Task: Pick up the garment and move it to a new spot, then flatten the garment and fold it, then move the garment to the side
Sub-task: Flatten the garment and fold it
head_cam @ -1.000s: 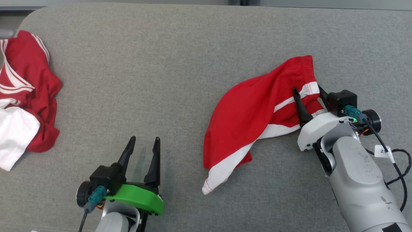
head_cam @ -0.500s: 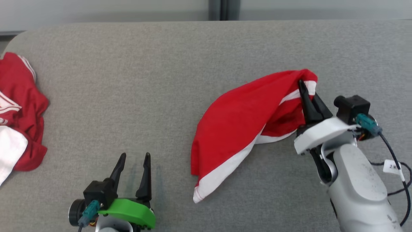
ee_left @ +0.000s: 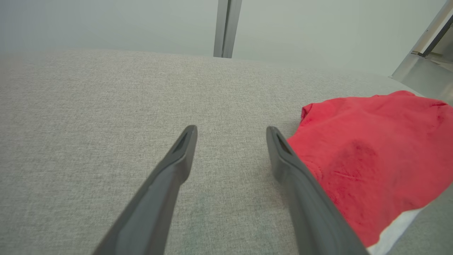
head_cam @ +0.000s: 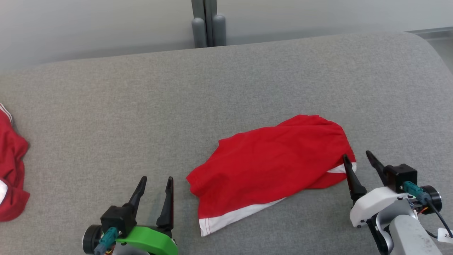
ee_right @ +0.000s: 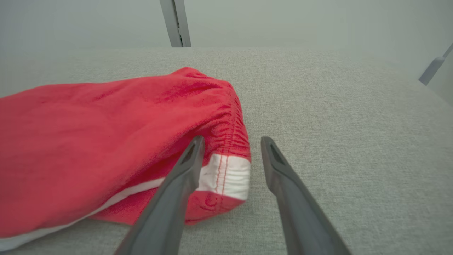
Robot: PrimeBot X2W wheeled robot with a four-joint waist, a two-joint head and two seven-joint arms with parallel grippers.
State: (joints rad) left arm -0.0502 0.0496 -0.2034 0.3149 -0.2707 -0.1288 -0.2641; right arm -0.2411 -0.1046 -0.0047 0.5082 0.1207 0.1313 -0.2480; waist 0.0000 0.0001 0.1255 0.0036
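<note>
The garment (head_cam: pixel 269 166) is a pair of red shorts with white trim, lying loosely spread on the grey padded surface (head_cam: pixel 141 106). My right gripper (head_cam: pixel 356 155) stands open at its right end, by the gathered waistband. In the right wrist view the garment (ee_right: pixel 124 117) lies left of the right gripper (ee_right: pixel 232 140), its white-banded corner reaching into the gap between the fingers (ee_right: pixel 170 198). My left gripper (head_cam: pixel 156 179) is open and holds nothing, just left of the shorts' lower hem. In the left wrist view the left gripper (ee_left: pixel 231 130) has the garment (ee_left: pixel 371 141) to its right.
Another red and white garment (head_cam: pixel 10 170) lies at the surface's far left edge. Grey posts (head_cam: pixel 208 28) stand behind the back edge against a pale wall. The surface's rounded right corner (head_cam: pixel 433 46) is at the back, well beyond the right arm.
The right gripper had shut on the shorts' waistband and lifted it. It has now let go and drawn back, and the shorts lie flatter. The head camera has tilted up and turned right.
</note>
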